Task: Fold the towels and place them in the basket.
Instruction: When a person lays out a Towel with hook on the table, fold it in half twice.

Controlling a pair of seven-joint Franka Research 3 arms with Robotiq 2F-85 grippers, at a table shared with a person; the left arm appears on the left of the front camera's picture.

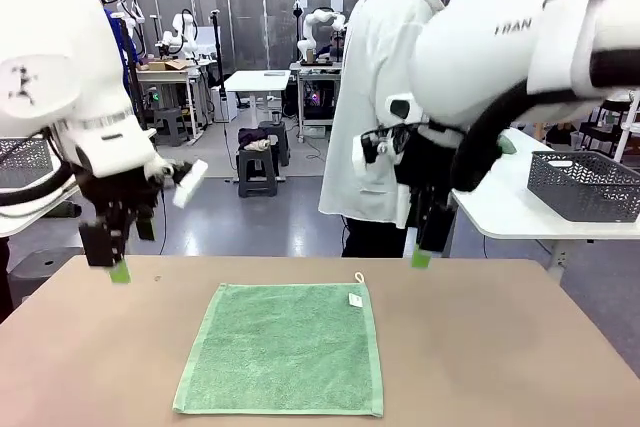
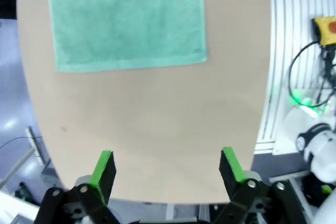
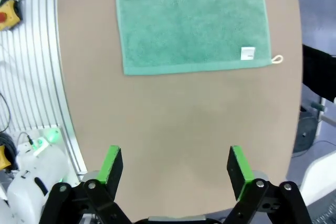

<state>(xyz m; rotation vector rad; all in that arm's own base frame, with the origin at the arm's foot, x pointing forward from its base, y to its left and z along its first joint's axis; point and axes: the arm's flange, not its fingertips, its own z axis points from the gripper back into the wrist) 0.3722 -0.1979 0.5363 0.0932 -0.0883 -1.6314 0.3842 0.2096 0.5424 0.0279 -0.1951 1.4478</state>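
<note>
In the front view, the mint green terry-cloth towel (image 1: 280,347) lies spread flat in the middle of the tan surface (image 1: 500,347). It looks close to square, with no marked long axis, and its small white tag (image 1: 355,299) sits at the far right corner. The left tool (image 1: 108,265) hangs over the far left of the surface with its jaws wide apart and nothing in them. The right tool (image 1: 428,253) hangs over the surface on the right, equally spread and empty. The towel lies between the two tools and about level with them. We judge the right tool nearer its corner of the towel than the left tool is to the opposite one. The dark perforated basket (image 1: 583,185) stands on a separate white surface (image 1: 500,209) off to the right, well apart from the towel.

In the left wrist view, the left tool (image 2: 167,157) gapes over bare surface. The towel (image 2: 126,19) lies straight ahead, its near edge running parallel to the line between the fingers.

In the right wrist view, the right tool (image 3: 172,156) is likewise fully spread and empty. The towel (image 3: 191,19) lies ahead, its near edge square to the approach, with the tag (image 3: 247,53) on the right of that edge.
</note>
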